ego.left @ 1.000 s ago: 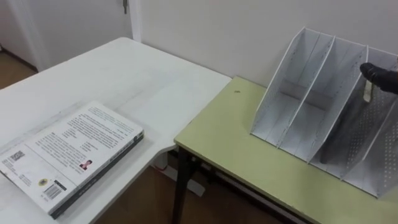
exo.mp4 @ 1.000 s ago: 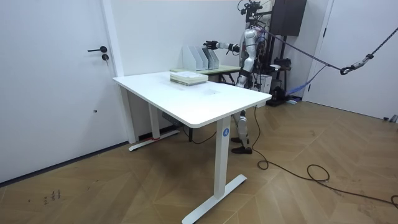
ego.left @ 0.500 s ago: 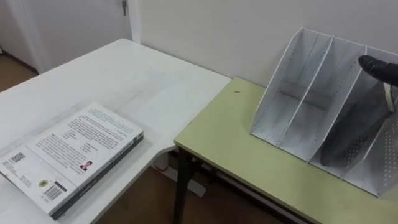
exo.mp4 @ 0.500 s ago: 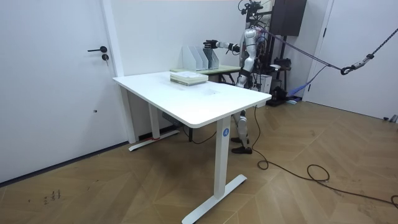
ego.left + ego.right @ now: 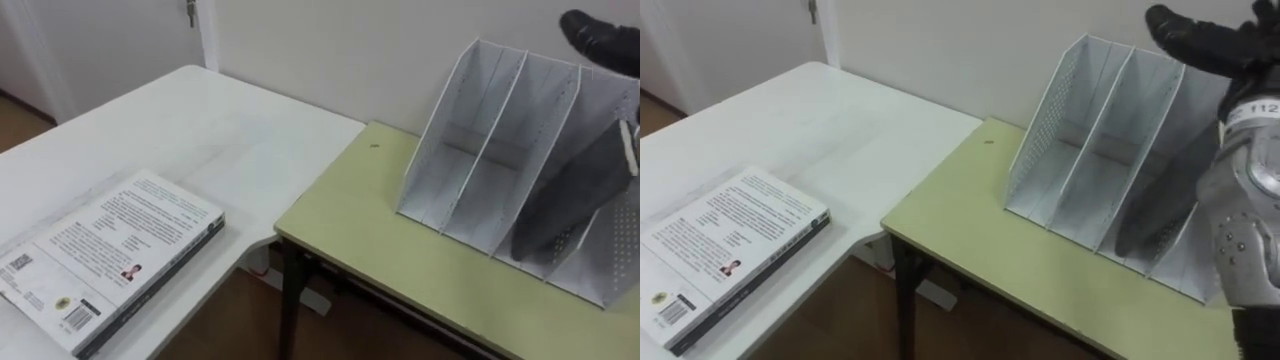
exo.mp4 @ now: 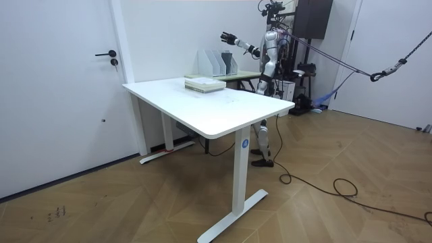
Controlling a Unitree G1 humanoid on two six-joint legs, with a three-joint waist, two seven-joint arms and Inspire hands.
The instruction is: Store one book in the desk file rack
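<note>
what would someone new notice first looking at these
The white file rack on the green table stands out, with a dark book leaning in one of its right-hand compartments and the robot's right hand, fingers straight, hovering above it. At lower left, a light-covered book lies flat on the white desk.

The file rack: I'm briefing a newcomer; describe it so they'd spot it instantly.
Beside the white desk stands a yellow-green table against the wall. The file rack sits on it: white perforated metal with slanted dividers, the only upright thing, unlike the book stack lying flat on the white desk.
</note>
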